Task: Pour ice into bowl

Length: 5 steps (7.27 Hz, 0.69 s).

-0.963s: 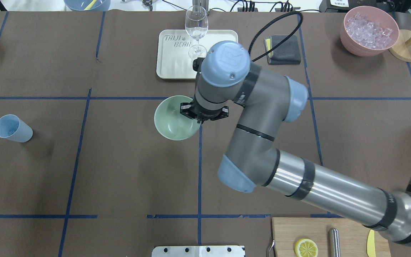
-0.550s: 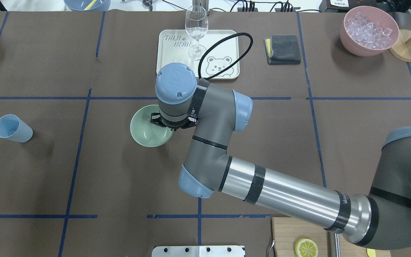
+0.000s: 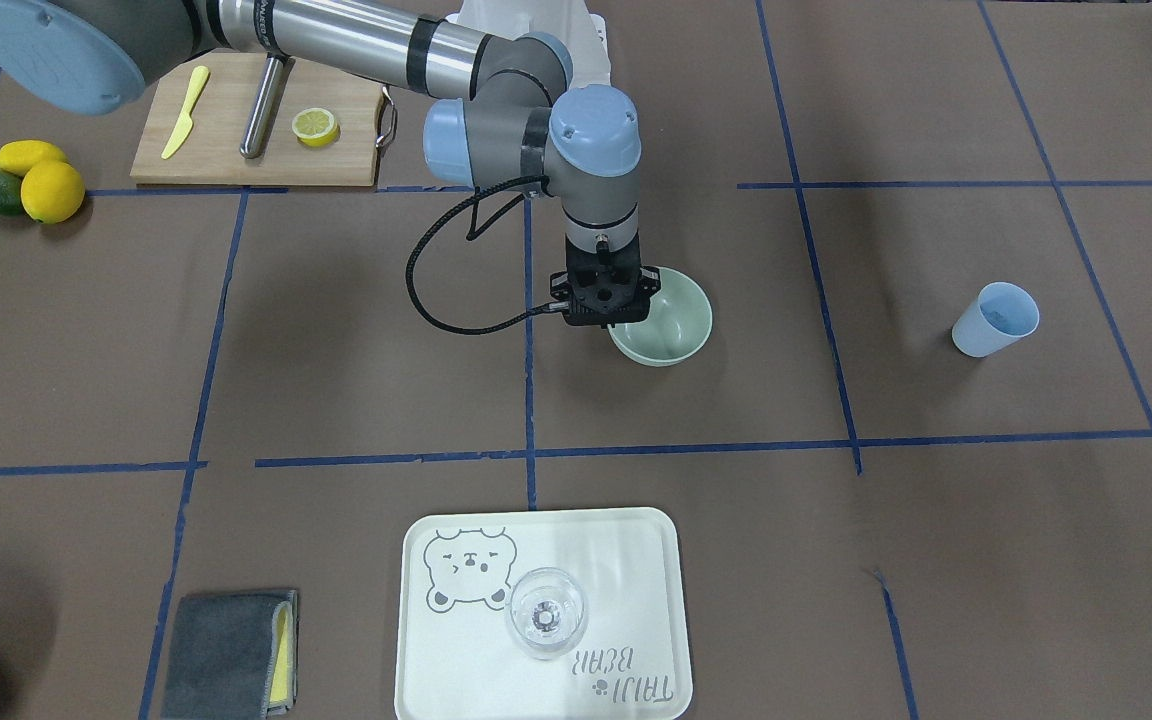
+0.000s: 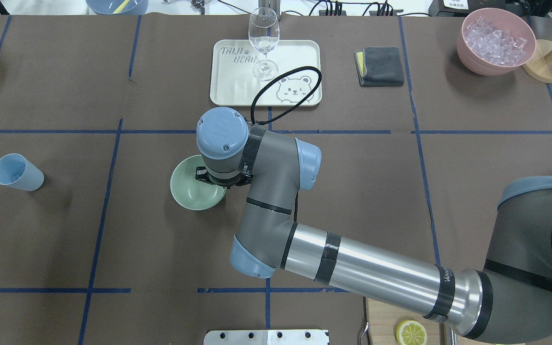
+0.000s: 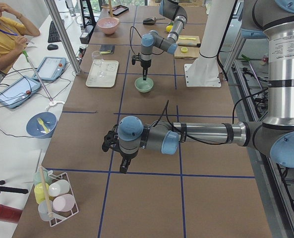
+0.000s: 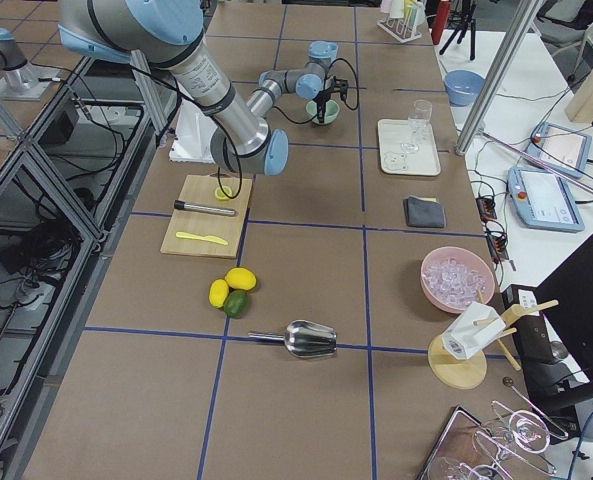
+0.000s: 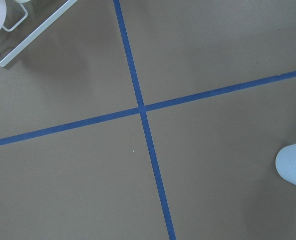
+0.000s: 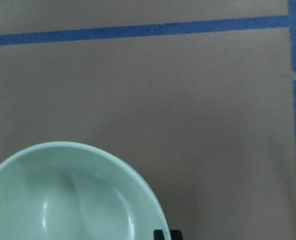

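Bowl [image 4: 190, 191] dragged closer to the light blue cup [image 4: 16, 172], right gripper [image 3: 608, 324] pinching its rim; bowl empty, release likely next.

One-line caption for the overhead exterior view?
Right gripper pinches the rim of the empty pale sage-green round bowl; the light blue cup stands far off.
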Each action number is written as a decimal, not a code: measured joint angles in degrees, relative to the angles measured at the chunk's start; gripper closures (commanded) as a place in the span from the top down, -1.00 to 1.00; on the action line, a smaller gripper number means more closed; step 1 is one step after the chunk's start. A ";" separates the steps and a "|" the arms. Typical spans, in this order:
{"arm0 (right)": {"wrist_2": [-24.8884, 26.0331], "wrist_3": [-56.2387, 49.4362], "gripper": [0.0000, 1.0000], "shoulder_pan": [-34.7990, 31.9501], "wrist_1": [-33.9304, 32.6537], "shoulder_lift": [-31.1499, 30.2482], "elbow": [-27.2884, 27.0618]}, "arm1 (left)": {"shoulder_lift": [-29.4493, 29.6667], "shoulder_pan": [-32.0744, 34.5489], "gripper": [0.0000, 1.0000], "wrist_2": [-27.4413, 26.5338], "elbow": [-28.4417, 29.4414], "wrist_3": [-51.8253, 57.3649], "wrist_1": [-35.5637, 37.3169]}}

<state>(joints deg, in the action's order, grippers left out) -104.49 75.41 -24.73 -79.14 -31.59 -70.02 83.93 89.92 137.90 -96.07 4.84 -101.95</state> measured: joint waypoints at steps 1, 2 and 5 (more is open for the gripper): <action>0.25 -0.11 1.00 0.21 0.08 -0.04 0.01 | 0.00 0.00 1.00 0.00 0.02 0.00 0.00; 1.48 -0.29 1.00 0.46 0.13 -0.04 -0.08 | 0.00 0.00 1.00 0.00 0.06 -0.02 0.00; 2.49 -3.68 1.00 -3.06 -1.05 -1.23 -3.93 | 0.02 0.00 1.00 -0.04 0.15 -0.05 -0.06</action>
<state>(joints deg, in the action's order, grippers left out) -102.00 71.73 -27.79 -80.19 -32.82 -73.95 83.96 89.91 137.86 -95.92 4.79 -102.01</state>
